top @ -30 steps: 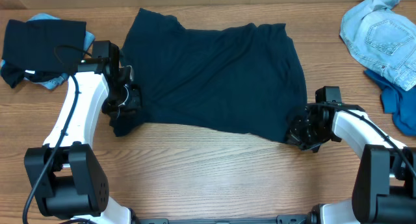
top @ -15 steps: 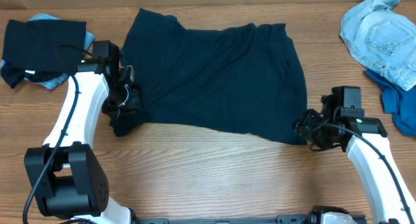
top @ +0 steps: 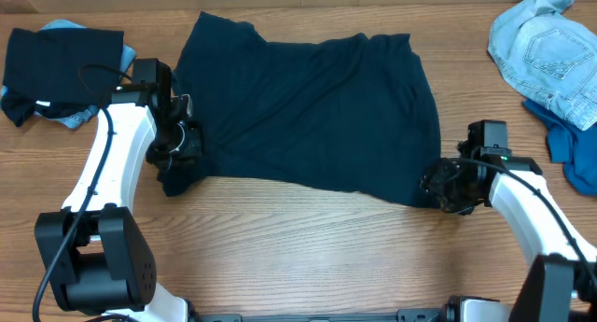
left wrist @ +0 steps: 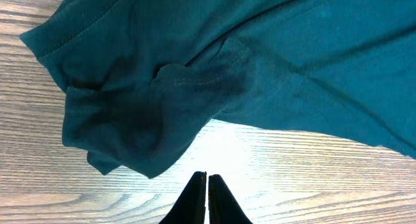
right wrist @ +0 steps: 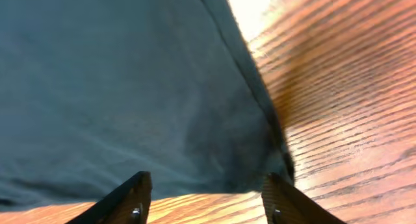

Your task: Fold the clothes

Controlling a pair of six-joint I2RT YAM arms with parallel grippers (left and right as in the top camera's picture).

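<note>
I see the shirt (top: 308, 107) spread flat mid-frame on the table (top: 298, 257), my left gripper (left wrist: 207, 180) clenched empty beside its lower-left sleeve, my right gripper (right wrist: 207, 185) released over its lower-right corner.

White arms (top: 117, 152), black left claw (left wrist: 207, 199)

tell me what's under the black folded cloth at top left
A pale blue fabric piece peeks out past the black folded cloth's top and right edges. The rest is covered, so what garment it is cannot be told.
</note>
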